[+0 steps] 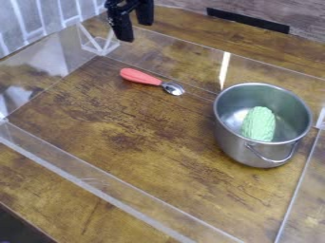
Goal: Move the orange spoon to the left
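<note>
No brand, label or readable writing anywhere in view.

Steel pot (263, 124) at the right of the wooden table (114, 123), upright, open-topped, with a small handle on its near rim. Inside the pot, one green ribbed object (259, 123), lying along the bottom and leaning toward the far wall.

Left of the pot and a little farther back, well apart from it: the orange spoon (150, 80), flat on the wood, orange-red handle pointing away from the pot, shiny metal bowl at the end nearer the pot. Nothing touching the spoon.

Far beyond the spoon, up at the top edge of the view and to the left of the pot: the black gripper (128, 17), raised clear of the table, fingers spread apart with a visible gap, holding nothing.

Clear plastic walls (76, 161) ringing the work area on all sides of the pot, low and transparent, with bright glare streaks. Between pot and spoon, only bare dark wood.
</note>
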